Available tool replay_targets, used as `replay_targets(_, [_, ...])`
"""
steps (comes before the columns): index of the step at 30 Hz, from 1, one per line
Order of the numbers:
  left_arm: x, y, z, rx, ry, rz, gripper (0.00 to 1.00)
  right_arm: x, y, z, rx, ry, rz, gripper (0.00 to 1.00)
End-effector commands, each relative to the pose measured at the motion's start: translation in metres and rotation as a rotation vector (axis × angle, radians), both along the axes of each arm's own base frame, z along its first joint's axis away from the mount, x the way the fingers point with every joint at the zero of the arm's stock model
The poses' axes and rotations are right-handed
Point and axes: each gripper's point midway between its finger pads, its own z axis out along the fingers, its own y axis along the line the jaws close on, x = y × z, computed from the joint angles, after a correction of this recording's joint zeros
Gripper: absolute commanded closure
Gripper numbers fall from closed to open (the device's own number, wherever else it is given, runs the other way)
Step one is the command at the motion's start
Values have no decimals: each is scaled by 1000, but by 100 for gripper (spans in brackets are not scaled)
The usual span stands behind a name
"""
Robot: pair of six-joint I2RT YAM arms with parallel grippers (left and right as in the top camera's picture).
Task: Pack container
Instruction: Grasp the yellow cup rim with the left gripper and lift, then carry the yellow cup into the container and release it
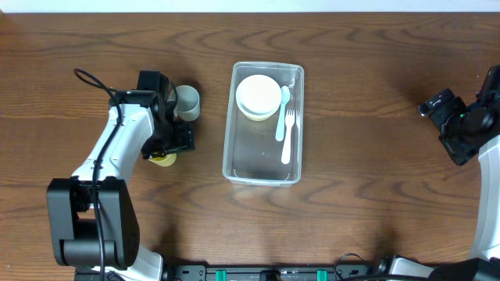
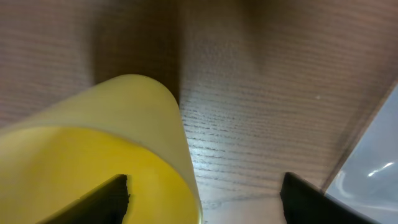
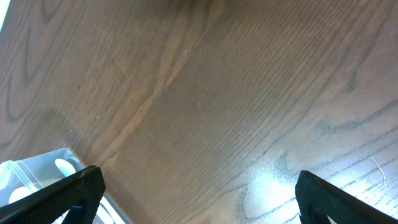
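The clear plastic container point(image 1: 234, 148) stands at the table's middle. It holds a stack of cream bowls point(image 1: 258, 96) and a pale fork and spoon point(image 1: 286, 129). My left gripper point(image 1: 170, 150) is open, low over a yellow cup point(image 1: 163, 159) to the container's left. In the left wrist view the jaws point(image 2: 205, 205) straddle the yellow cup's point(image 2: 93, 143) wall, one finger over its inside and one outside. My right gripper point(image 1: 437, 109) is open and empty at the far right. Its wrist view shows the jaws point(image 3: 199, 199) over bare wood.
A grey-green cup point(image 1: 187, 103) stands upright just behind the left gripper. The container's edge shows at the right of the left wrist view point(image 2: 373, 174), and its corner at the bottom left of the right wrist view point(image 3: 37, 177).
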Motion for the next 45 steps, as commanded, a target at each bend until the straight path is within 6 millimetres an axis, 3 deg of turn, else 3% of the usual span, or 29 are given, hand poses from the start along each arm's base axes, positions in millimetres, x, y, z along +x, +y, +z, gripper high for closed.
replay_targets(1, [-2, 4, -3, 13, 10, 10, 56, 0, -3, 1, -2, -1, -4, 1])
replay_targets(3, [-2, 4, -3, 12, 11, 25, 71, 0, -3, 1, -2, -1, -4, 1])
replay_targets(6, [-2, 3, -3, 13, 12, 36, 81, 0, -3, 1, -2, -1, -4, 1])
replay_targets(8, [-3, 4, -3, 12, 14, 38, 94, 0, -3, 1, -2, -1, -4, 1])
replay_targets(16, [-11, 4, 3, 13, 43, 41, 94, 0, -3, 1, -2, -1, -4, 1])
replay_targets(19, [-14, 4, 25, 13, 29, 40, 94, 0, -3, 1, -2, -1, -4, 1])
replay_targets(25, [-20, -5, 102, 2, -137, 11, 94, 0, -3, 1, -2, -1, -4, 1])
replay_targets(30, [-34, -37, 164, -38, -373, -106, 94, 0, -3, 1, -2, -1, -4, 1])
replay_targets(33, [-42, -72, 192, -89, -509, -227, 94, 0, -3, 1, -2, -1, -4, 1])
replay_targets(36, [-43, -105, 208, -139, -599, -331, 95, 0, -3, 1, -2, -1, -4, 1])
replay_targets(41, [-31, -146, 201, -122, -633, -416, 94, 0, -3, 1, -2, -1, -4, 1])
replay_targets(45, [-20, -178, 166, -104, -560, -485, 94, 0, -3, 1, -2, -1, -4, 1])
